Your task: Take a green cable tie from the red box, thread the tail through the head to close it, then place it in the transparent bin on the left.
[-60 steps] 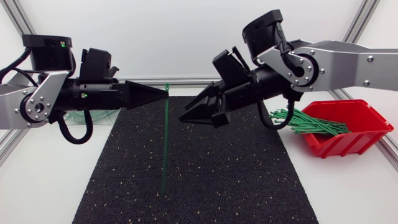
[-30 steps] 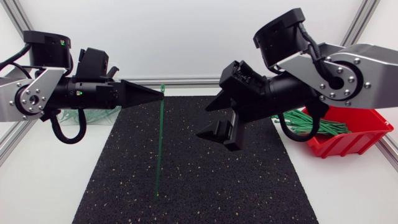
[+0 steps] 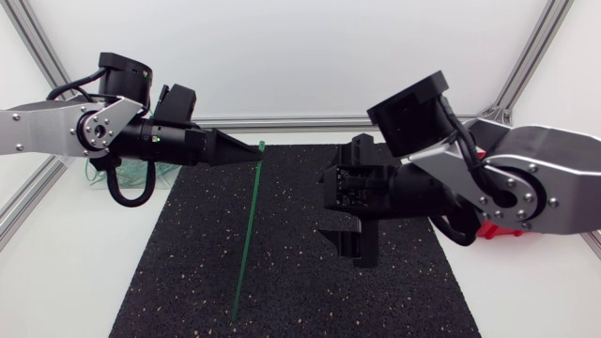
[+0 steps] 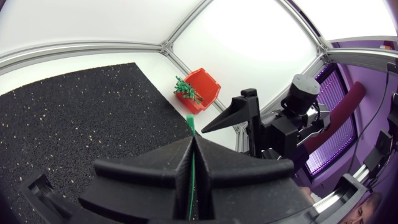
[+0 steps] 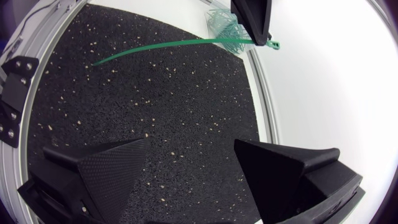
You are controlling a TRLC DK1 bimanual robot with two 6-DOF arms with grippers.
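Over the black mat (image 3: 178, 272): left gripper (image 3: 252, 147) clamped on green cable tie (image 3: 246, 235) near its head, tail hanging down toward the mat. Right gripper (image 5: 191, 144) wide open, holding nothing, well apart from the tie.

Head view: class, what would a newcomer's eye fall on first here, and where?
A long green cable tie hangs from the left gripper, shut near its head end, over the black mat. Opposite, the right gripper hovers open above the mat's right half, its arm almost hiding the red box.
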